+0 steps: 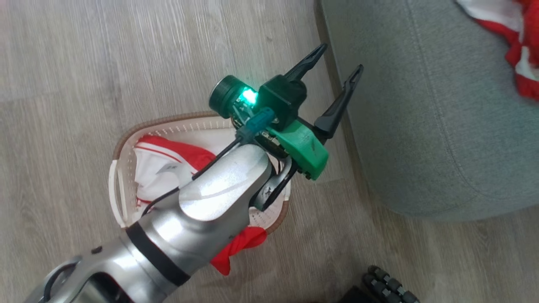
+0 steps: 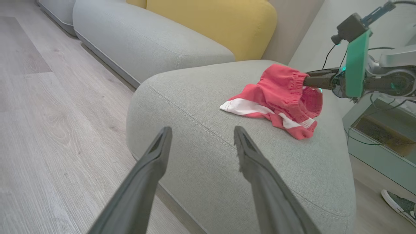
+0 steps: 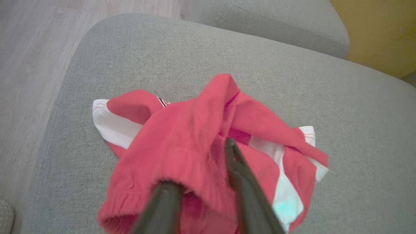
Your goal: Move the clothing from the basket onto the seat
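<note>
Basket (image 1: 114, 181) is sitting at the centre-left of the head view on the wood floor (image 1: 63, 63), and it is holding clothing (image 1: 168, 158): a red and white bundle with thin red stripes, one red corner spilling over the lower rim. The left arm's silver forearm (image 1: 198, 210) is crossing over much of it. The left gripper (image 1: 340, 59) is hanging between the basket and the seat (image 1: 421, 126), fingers spread wide and holding nothing. At the upper right corner of that view, a second garment (image 1: 520, 50) is lying on the seat. The left wrist view is showing it whole at the right of the frame: red, crumpled, with white panels and a gathered waistband lifted where the right gripper (image 2: 313, 81) is reaching into it. In the right wrist view the waistband is draping over one finger (image 3: 161, 211) and fabric is lying between the two; whether they are pinching it cannot be told. The left wrist view is also showing a yellow cushion (image 2: 211, 22) at the top
</note>
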Robot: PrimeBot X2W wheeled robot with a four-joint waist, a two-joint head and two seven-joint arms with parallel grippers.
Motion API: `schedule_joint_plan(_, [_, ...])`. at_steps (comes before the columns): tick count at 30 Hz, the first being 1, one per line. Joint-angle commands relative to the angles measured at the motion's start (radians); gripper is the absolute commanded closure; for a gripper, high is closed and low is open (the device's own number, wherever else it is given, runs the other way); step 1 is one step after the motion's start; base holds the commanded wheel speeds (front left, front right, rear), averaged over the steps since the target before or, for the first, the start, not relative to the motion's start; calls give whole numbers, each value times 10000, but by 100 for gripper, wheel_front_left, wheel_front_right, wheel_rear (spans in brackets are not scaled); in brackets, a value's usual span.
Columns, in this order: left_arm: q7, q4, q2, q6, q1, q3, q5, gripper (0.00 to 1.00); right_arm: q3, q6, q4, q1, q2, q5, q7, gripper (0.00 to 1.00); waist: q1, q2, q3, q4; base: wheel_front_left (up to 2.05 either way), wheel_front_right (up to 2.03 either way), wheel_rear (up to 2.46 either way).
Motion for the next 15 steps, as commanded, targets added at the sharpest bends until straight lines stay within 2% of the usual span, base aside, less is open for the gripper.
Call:
schedule_joint_plan(1, [-94,-392,-79,-41,50,392,-3,0,319,-4,110,95,-550,290,-108,0,-1,0,-262,-27,0,0,0])
schedule_joint_plan(12, [-95,-327,-62,-520,1213,1278,95,0,2491,-4,-277,-282,-575,1098,458,0,-1,0,-2137,-240,0,0,0])
schedule_joint_plan(15, [-95,-365,-3,-615,1516,1512,121,0,2778,-4,-478,-347,-612,1220,588,0,-1,0,-2493,-296,0,0,0])
